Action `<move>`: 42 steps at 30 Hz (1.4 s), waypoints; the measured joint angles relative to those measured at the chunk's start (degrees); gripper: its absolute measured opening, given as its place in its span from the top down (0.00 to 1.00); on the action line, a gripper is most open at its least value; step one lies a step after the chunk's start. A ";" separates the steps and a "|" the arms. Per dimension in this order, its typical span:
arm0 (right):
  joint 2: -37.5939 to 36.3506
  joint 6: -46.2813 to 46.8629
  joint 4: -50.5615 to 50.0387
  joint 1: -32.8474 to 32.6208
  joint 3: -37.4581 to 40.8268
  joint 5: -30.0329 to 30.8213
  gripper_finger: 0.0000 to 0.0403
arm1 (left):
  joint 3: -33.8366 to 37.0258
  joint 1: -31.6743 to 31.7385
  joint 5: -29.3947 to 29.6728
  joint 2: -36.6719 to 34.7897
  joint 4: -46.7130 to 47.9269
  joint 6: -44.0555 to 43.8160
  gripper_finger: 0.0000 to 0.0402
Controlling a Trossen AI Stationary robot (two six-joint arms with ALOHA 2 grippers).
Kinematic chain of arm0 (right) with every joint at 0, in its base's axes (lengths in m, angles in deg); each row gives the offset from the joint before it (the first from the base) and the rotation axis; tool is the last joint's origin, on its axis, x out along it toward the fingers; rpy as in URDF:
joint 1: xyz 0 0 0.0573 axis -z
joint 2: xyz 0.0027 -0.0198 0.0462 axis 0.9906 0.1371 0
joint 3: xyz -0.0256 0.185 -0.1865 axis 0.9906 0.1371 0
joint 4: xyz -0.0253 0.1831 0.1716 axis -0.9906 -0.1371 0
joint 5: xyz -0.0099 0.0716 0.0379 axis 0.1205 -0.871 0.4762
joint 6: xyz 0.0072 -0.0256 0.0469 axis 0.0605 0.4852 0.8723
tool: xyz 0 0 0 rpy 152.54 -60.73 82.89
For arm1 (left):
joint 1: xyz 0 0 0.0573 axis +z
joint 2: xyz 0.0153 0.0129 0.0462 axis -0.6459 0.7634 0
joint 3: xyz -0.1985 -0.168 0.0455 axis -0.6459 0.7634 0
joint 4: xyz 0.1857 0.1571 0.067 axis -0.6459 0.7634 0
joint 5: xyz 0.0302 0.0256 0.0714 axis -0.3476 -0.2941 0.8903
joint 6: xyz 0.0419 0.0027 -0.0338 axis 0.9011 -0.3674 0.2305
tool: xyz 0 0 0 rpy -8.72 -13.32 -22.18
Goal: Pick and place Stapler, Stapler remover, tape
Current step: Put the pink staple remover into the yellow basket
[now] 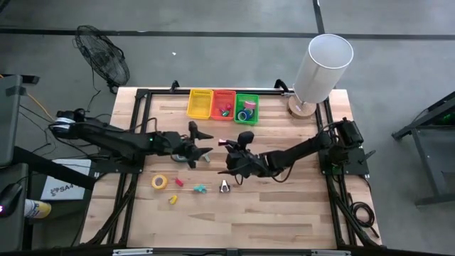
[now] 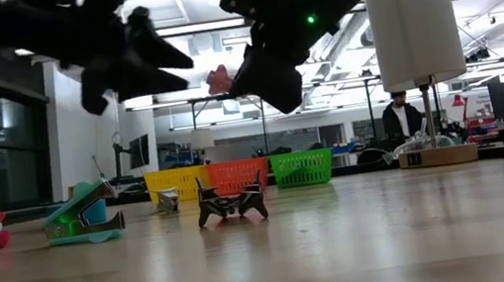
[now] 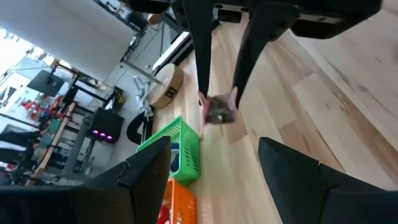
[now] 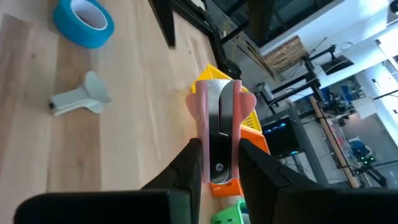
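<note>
A pink stapler remover (image 4: 219, 134) sits clenched in the right tool (image 4: 217, 163), lifted above mid-counter and not yet binned. Tape rolls already lie in the green basket (image 1: 247, 108). A yellow tape roll (image 1: 159, 182), a teal stapler (image 2: 83, 214) and a black stapler remover (image 2: 230, 202) remain on the counter (image 1: 284, 213). The left tool (image 1: 197, 151) hangs released, empty.

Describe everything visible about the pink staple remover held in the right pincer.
The pink staple remover looks like pink plastic wings around a shiny metal centre strip with a small rivet near the grip. The right pincer is shut on its lower end, holding it lifted off the wooden table, pointing toward the coloured baskets. In the low view it shows as a pink bit above the table.
</note>
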 joint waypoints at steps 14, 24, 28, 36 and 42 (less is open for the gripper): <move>0.00 7.27 -4.57 0.26 0.00 -3.57 0.82 | -4.91 0.00 -0.68 6.48 -0.20 2.75 0.41; 0.00 8.72 -2.88 1.63 0.00 -4.73 0.82 | -4.91 0.00 -3.39 6.48 -0.21 4.23 0.41; 0.00 8.21 -1.44 1.66 0.00 -5.82 0.82 | -4.91 0.00 -3.23 6.48 -0.21 4.23 0.41; 0.00 5.15 1.28 1.16 0.00 -6.02 0.82 | -4.91 0.00 -3.13 6.48 -0.22 4.12 0.41; 0.00 3.78 2.28 1.13 0.02 -6.07 0.82 | -4.91 0.00 -2.22 6.48 -0.23 3.97 0.41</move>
